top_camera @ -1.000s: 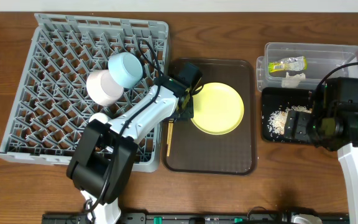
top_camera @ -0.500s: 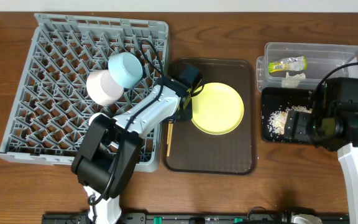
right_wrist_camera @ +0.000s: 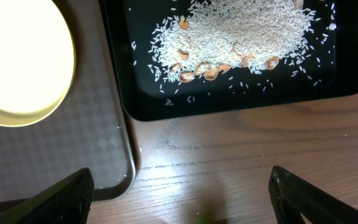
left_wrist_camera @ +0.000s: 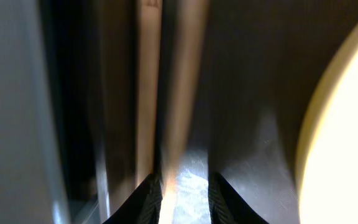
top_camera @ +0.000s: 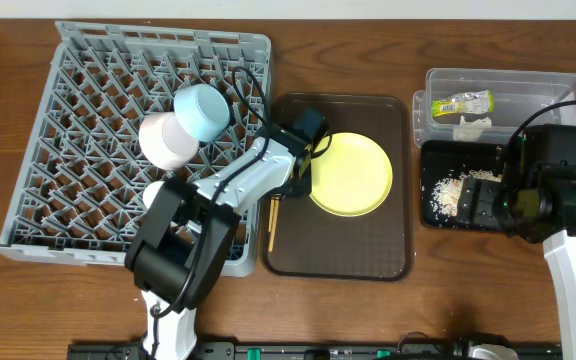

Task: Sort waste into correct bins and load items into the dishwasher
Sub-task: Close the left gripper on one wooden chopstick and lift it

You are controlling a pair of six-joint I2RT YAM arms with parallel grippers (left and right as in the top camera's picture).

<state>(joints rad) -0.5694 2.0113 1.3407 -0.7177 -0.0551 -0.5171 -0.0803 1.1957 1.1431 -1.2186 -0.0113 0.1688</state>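
Left jaws: down at the left edge of the large brown serving tray (top_camera: 338, 250), right over the thin wooden chopsticks (top_camera: 272, 222). On the wrist cam the dark fingertips (left_wrist_camera: 143, 200) sit a narrow gap apart with one stick running into that gap. It's too blurry to say whether they actually pinch it.
Chopsticks: lying along the tray's left wall, squeezed between that wall and the round yellow plate (top_camera: 353, 172). Pretty tight lane, little room on either side.
Plate: far-right part of the brown tray; the near-right part of the tray floor is bare.
Rack: large square grey plastic dish rack (top_camera: 78, 130), just left of the tray, walls almost touching. The light blue bowl (top_camera: 203, 110) and the white bowl (top_camera: 166, 140) sit touching, toward its right side. Plenty of free pegs on the left.
Right jaws: spread wide with nothing between them, hovering over the wooden table (right_wrist_camera: 229, 155) just near of the shallow black rectangular tray (top_camera: 430, 212).
Black tray: right of the brown tray with a thin strip of table between. The beige rice-like crumbs (right_wrist_camera: 241, 31) are inside, away from its near rim.
Tub: clear rectangular plastic tub (top_camera: 538, 85), just beside the black tray's far edge. The small green-yellow printed wrapper (top_camera: 463, 102) and the crumpled white tissue (top_camera: 473, 125) are at its left end; the right end is open.
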